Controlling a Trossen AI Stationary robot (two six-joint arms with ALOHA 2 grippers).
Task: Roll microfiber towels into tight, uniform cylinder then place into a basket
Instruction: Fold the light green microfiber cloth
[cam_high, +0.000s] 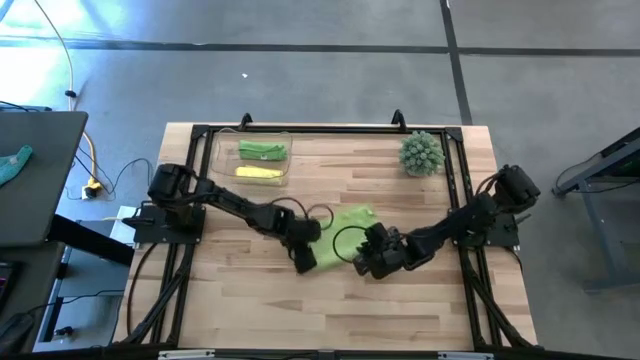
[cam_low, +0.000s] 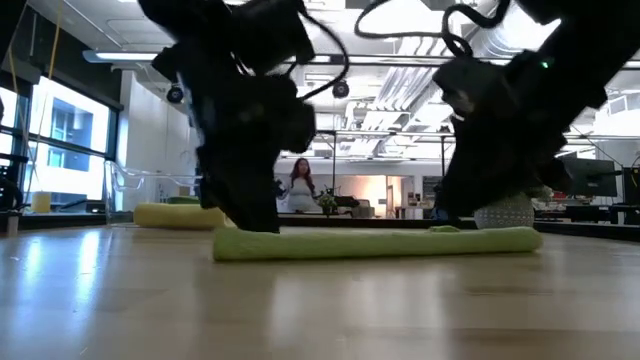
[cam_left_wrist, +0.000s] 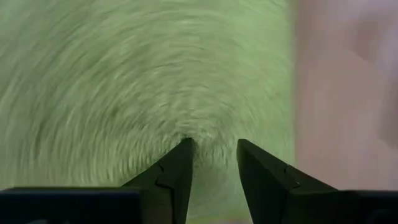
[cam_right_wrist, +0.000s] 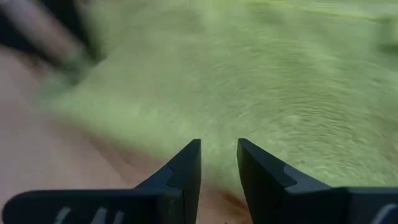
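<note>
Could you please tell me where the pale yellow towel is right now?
In the high view the yellow towel lies rolled inside the clear basket at the table's far left, just in front of a rolled green towel in the same basket.

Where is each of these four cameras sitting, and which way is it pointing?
High: overhead, straight down on the table, both arms.
Low: tabletop height, level across the green towel; arms descend from above.
Left wrist: on the left arm, past the left gripper onto green cloth.
Right wrist: likewise past the right gripper.
All four share that towel.
</note>
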